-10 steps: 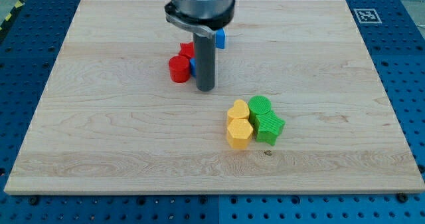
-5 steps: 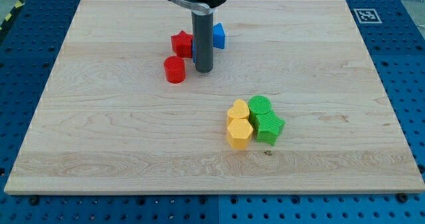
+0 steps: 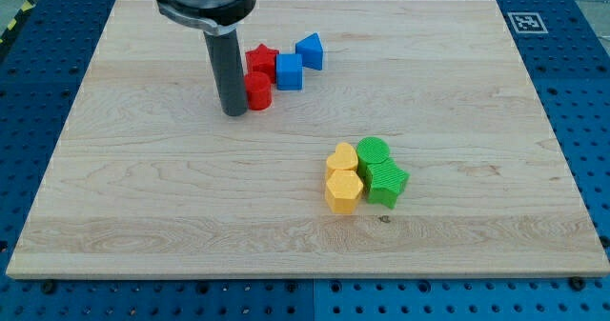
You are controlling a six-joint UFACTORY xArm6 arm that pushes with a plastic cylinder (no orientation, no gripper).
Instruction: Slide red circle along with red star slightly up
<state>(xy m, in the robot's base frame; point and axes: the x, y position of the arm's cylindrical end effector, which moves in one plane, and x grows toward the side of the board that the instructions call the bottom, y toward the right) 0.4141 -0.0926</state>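
Just tip (image 3: 234, 111) beside red circle (image 3: 257, 91)

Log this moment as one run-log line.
tip: my tip touching red circle's left side | red circle just below red star | blue cube right of star | state: push pending

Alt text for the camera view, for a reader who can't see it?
My tip rests just left of the red circle, with the red star and two blue blocks above-right. Yellow and green blocks cluster lower right on the wooden board.
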